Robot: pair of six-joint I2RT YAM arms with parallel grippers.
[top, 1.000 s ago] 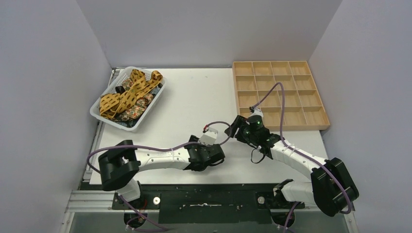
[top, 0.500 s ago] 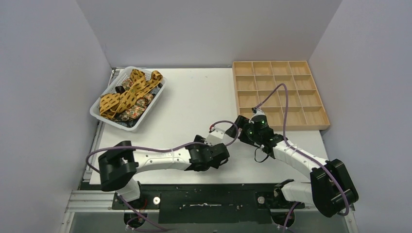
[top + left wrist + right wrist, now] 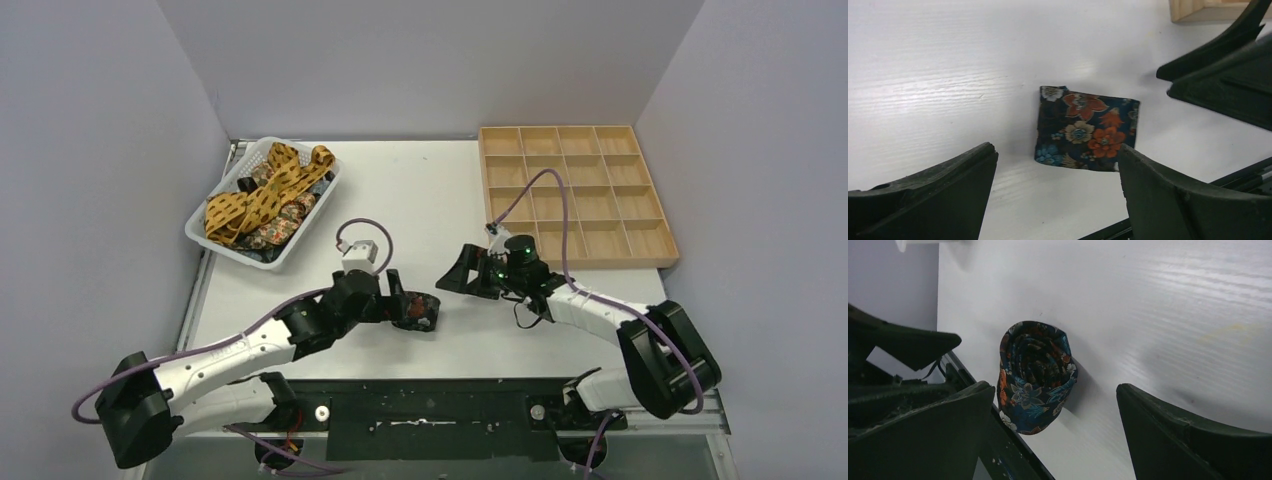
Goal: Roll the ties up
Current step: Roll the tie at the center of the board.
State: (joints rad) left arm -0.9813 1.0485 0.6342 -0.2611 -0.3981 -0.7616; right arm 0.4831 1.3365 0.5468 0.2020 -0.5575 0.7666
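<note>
Navy floral tie [image 3: 1085,129] rolled tight (spiral end visible), lying on table [image 3: 923,75]; left hand [image 3: 1056,152], right hand [image 3: 1055,387] both released.

White flat counter [image 3: 410,190]: carries a white perforated plastic basket [image 3: 318,205] at its far left corner and a shallow pale wooden tray of square compartments [image 3: 630,260] at far right. Pale grey walls [image 3: 430,60] enclose three sides.
</note>
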